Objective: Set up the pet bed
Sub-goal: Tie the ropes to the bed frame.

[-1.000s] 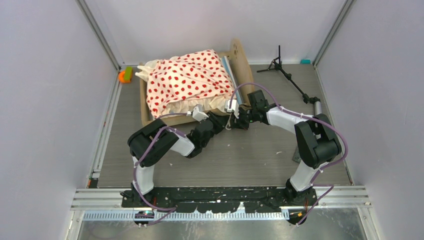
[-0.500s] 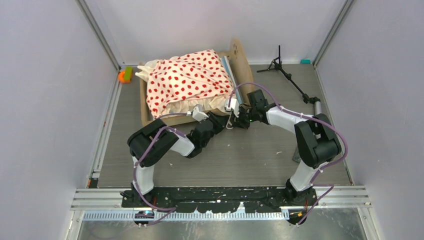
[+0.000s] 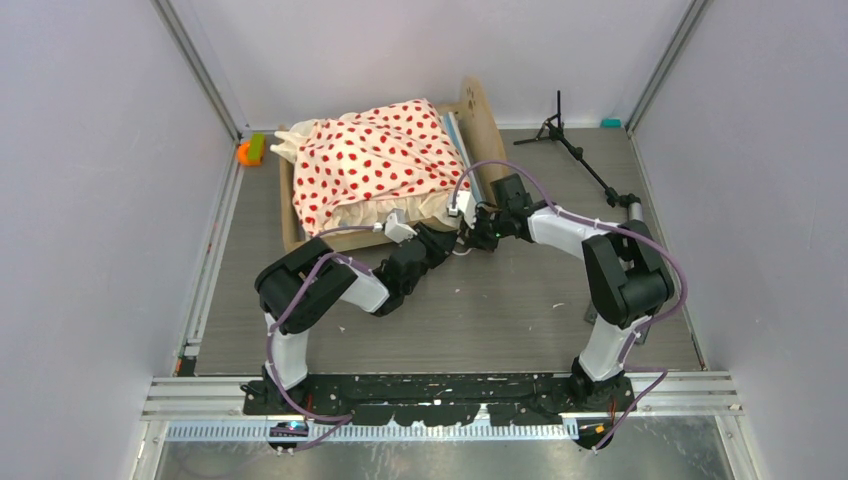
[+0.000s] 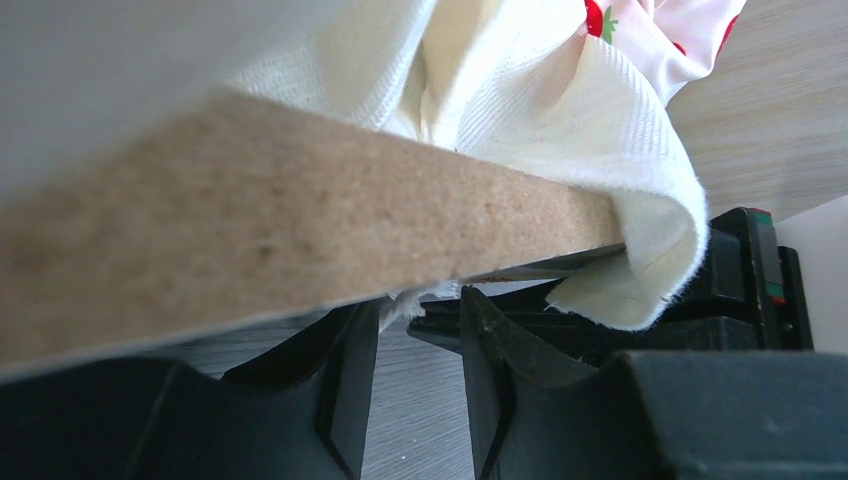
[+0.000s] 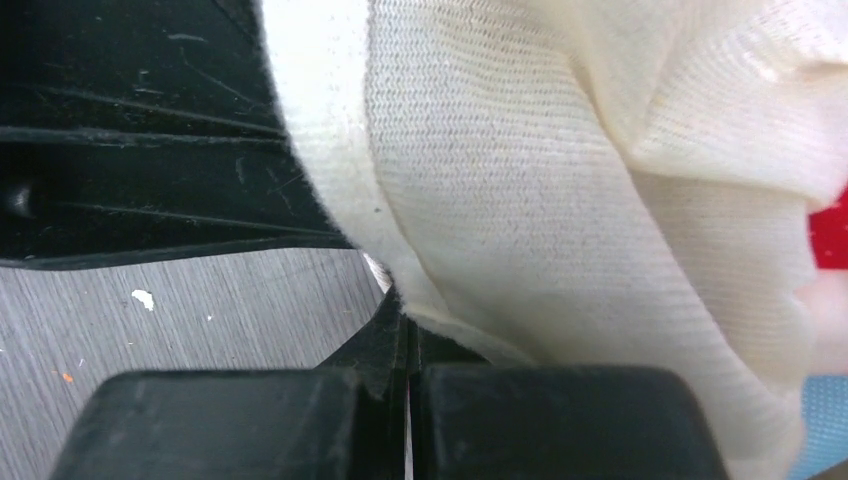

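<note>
The pet bed point(image 3: 487, 125) stands at the back middle, a light-wood frame with a rounded end board on the right. Cream bedding point(image 3: 375, 160) with red dots is heaped over it, and the striped mattress point(image 3: 462, 135) peeks out by the end board. Both grippers meet at the bed's near right corner. My left gripper point(image 3: 447, 240) is open under the frame's board point(image 4: 250, 210), floor showing between its fingers point(image 4: 350, 340). My right gripper point(image 5: 405, 325) is shut, its tips pinching a thin white cord by the cream hem of the bedding point(image 5: 520, 180).
A black tripod stand point(image 3: 575, 150) lies on the floor right of the bed. An orange and green item point(image 3: 250, 150) sits at the bed's left, by the wall. A small teal piece point(image 3: 610, 123) is in the back right corner. Walls close in on three sides.
My right gripper has shifted slightly left and toward the bed corner, still shut. The left gripper and the bedding look unchanged.
</note>
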Available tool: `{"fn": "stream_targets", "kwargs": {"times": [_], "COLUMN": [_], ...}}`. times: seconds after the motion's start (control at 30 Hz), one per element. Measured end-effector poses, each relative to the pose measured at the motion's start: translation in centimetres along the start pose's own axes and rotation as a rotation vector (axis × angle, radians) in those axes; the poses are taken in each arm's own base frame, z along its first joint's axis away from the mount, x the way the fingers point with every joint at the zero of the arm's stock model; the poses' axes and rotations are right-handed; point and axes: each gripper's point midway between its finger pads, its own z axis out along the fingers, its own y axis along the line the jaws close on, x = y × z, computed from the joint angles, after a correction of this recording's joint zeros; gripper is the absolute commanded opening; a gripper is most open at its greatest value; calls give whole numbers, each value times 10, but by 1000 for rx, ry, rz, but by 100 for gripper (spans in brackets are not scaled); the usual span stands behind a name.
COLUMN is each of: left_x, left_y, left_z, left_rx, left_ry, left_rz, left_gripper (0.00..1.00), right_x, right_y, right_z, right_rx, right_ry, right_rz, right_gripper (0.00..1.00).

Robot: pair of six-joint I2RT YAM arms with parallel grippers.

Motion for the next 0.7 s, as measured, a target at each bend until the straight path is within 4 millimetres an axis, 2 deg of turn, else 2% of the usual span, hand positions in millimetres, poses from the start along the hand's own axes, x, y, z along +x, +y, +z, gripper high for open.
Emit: {"fn": "stream_targets", "kwargs": {"times": [0.3,0.7], "left_x": [0,-1], "left_y": [0,0], "left_z": [0,1], "left_rx": [0,5], "left_ry": [0,8], "left_rz": [-1,-3], "left_gripper": [38,39], "right_x": [1,-10], "right_y": [-6,-10], "right_z": [3,15], "right_rx": [19,48], "right_ry": [11,-61], "right_rz": [6,42], "right_gripper": [0,0]}}
